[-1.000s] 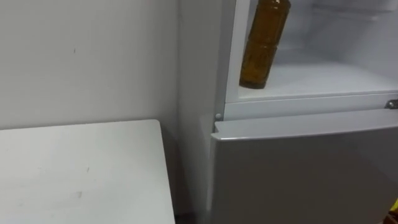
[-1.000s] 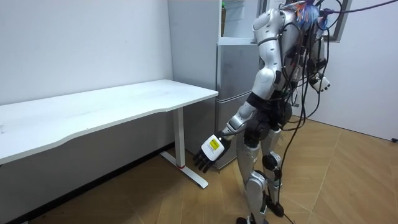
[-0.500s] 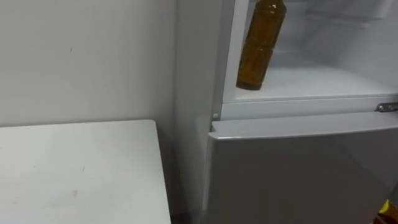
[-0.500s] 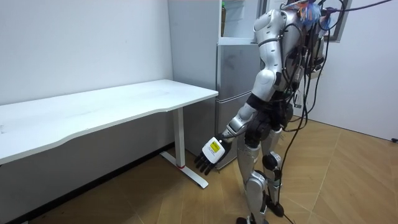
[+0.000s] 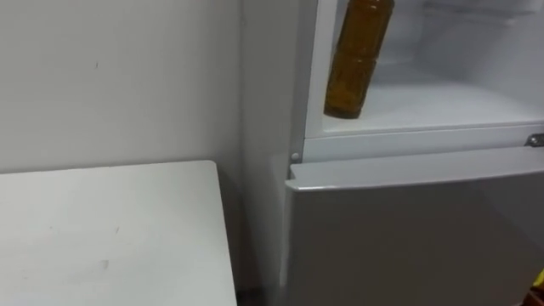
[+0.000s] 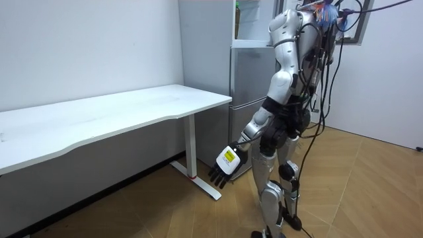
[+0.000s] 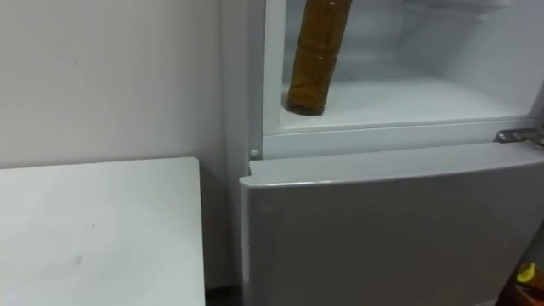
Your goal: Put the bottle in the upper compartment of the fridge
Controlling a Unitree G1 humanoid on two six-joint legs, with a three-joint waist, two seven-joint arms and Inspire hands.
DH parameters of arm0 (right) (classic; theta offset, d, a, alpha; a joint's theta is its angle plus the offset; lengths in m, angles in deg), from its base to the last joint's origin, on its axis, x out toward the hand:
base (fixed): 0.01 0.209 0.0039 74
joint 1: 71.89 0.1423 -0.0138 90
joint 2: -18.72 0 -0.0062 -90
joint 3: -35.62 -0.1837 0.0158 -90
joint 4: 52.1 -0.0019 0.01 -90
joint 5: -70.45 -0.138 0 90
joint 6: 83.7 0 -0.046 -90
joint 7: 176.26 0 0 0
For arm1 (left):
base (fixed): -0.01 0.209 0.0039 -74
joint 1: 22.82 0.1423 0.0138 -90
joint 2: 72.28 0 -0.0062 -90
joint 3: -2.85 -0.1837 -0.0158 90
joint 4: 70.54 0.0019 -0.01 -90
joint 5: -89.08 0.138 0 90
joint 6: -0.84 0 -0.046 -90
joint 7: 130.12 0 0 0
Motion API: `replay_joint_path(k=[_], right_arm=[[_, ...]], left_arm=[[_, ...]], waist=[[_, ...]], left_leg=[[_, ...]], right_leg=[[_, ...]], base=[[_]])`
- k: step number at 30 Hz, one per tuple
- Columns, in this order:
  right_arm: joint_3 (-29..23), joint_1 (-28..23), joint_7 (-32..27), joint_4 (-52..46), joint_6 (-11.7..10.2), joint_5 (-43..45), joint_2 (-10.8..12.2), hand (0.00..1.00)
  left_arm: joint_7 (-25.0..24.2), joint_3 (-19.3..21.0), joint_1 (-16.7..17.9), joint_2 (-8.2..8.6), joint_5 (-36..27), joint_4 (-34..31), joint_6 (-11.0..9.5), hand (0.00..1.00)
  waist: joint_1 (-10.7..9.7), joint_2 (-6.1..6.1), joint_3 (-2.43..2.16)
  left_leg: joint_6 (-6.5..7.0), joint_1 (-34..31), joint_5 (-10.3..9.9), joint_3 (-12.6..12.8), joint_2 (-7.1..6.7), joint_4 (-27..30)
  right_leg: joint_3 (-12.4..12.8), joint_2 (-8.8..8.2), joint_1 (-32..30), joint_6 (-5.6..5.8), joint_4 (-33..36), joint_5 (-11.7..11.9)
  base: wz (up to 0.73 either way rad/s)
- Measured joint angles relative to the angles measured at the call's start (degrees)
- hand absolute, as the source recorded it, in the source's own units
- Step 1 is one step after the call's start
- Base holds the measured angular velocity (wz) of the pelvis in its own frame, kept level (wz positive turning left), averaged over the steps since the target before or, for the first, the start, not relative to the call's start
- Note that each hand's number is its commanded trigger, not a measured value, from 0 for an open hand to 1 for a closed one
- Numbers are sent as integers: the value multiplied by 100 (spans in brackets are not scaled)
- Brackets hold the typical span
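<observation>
A brown bottle (image 5: 358,59) stands upright on the white floor of the open upper fridge compartment (image 5: 450,104), at its front left corner, with no hand on it. Its top runs out of the picture. I stand close in front of the fridge (image 6: 248,79). My left hand (image 6: 225,168) hangs low beside my left leg in the room view, fingers relaxed and empty.
The lower fridge door (image 5: 408,229) is closed below the compartment. A white table (image 5: 110,238) stands against the wall to my left, close to the fridge's side. A metal hinge (image 5: 535,140) sits at the compartment's right edge. Wooden floor lies behind me.
In the room view my right hand, raised by my side a second ago, has gone behind my body. My left hand swung slightly towards my leg. The bottle has stayed put.
</observation>
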Motion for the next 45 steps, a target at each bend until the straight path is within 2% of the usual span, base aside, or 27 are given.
replay_joint_path(k=[10, 17, 26, 28, 32, 36, 37, 40, 41, 42, 45], right_arm=[[20, 416, 89, -225, 76, -10, -1, 0], [75, 502, 20, -221, 128, -20, -1, 0], [218, 526, -1, -227, 60, 152, 0, 0], [240, 510, -17, -245, 72, 353, 0, 0], [305, 456, -48, -404, 68, 790, 15, 0], [566, -68, -87, -1214, 60, 822, 56, 0], [611, -117, -88, -1327, 61, 821, 70, 0], [760, -439, -88, -1774, 49, 970, 278, 0], [801, -551, -89, -1986, 39, 1115, 445, 0], [827, -639, -90, -2204, 3, 1134, 595, 0], [1039, -886, -91, -2496, -196, 1126, 747, 0]], left_arm=[[-8, 43, 82, 22, 312, -9, 101, 0], [-8, 47, 81, 21, 476, -14, 123, 0], [-14, 41, 130, 21, 588, -12, 108, 0], [-79, 45, 127, 21, 589, -9, 99, 0], [-226, 61, 105, 88, 594, -8, 71, 0], [-232, 63, 97, 252, 589, 61, -39, 0], [-232, 63, 90, 260, 585, 83, -68, 0], [-232, 64, -8, 248, 592, 295, -253, 0], [-233, 56, -33, 263, 596, 377, -301, 0], [-245, 49, -46, 278, 596, 428, -311, 0], [-251, 14, -73, 281, 584, 525, -391, 0]], waist=[[8, 21, -7], [1, 19, -7], [-24, 20, -7], [-19, 44, -17], [14, 153, -6], [55, 346, 17], [54, 363, 25], [50, 371, 36], [55, 362, 41], [56, 360, 40], [62, 339, 46]], left_leg=[[0, 10, 0, -61, 6, 22], [0, -26, 0, -62, -6, 30], [2, -81, 2, -74, -16, 73], [2, -84, 1, -67, -18, 73], [2, -67, 1, -30, -20, 77], [1, 25, 1, 54, -8, 75], [1, 29, 2, 57, -7, 74], [-2, 44, 4, 60, 2, 68], [-2, 41, 4, 61, 2, 68], [-2, 33, 3, 61, 2, 73], [-2, 11, 2, 61, -6, 76]], right_leg=[[-14, 5, 38, -10, 26, 8], [-4, -15, -73, -9, 82, -6], [-13, -35, -137, -12, 142, -14], [-14, -39, -136, -12, 141, -14], [19, -39, -138, -12, 161, -14], [116, -36, -137, -21, 293, -18], [125, -41, -148, -29, 334, -25], [135, -32, -159, -57, 329, -43], [156, -28, -186, -66, 327, -57], [166, -27, -219, -65, 336, -60], [163, -38, -254, -52, 343, -52]], base=[[0], [0], [0], [0], [-4], [-18], [-20], [-8], [-5], [-4], [0]])
